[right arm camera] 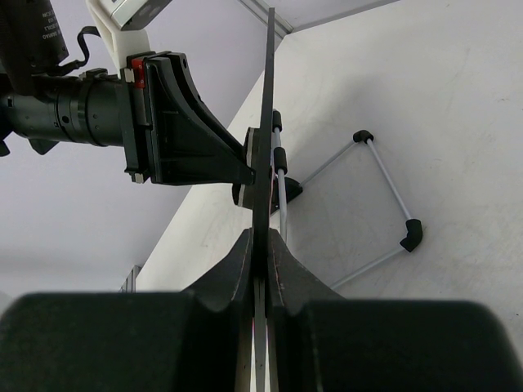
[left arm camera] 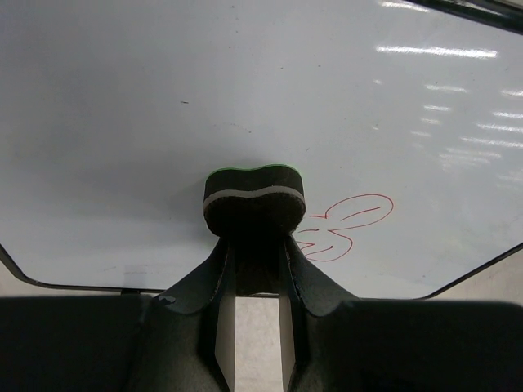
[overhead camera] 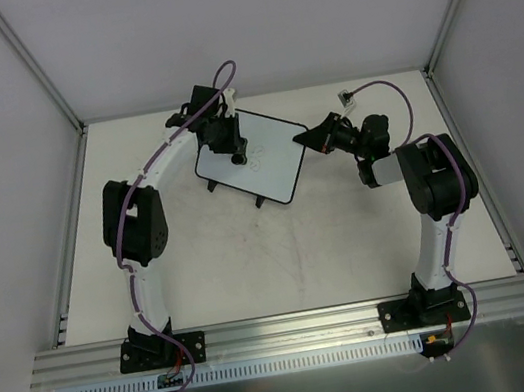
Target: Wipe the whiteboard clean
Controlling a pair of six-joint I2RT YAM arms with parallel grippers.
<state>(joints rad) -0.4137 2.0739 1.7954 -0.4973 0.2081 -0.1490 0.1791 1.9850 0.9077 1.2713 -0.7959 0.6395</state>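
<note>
We see an off-white table (overhead camera: 282, 253) enclosed by 3 plain grey walls (overhead camera: 241, 17), 2 aluminium posts (overhead camera: 32, 64) rising at its far corners, an aluminium rail (overhead camera: 295, 327) along its near edge.

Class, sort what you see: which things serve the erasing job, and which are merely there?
In the job: whiteboard, red scribble, eraser in the left gripper, right gripper clamping the board's edge.
Merely there: table, aluminium rail.

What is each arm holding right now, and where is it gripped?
The left gripper holds an eraser by its sides, near end between the jaws, against the whiteboard. The right gripper clamps the whiteboard's edge.
</note>
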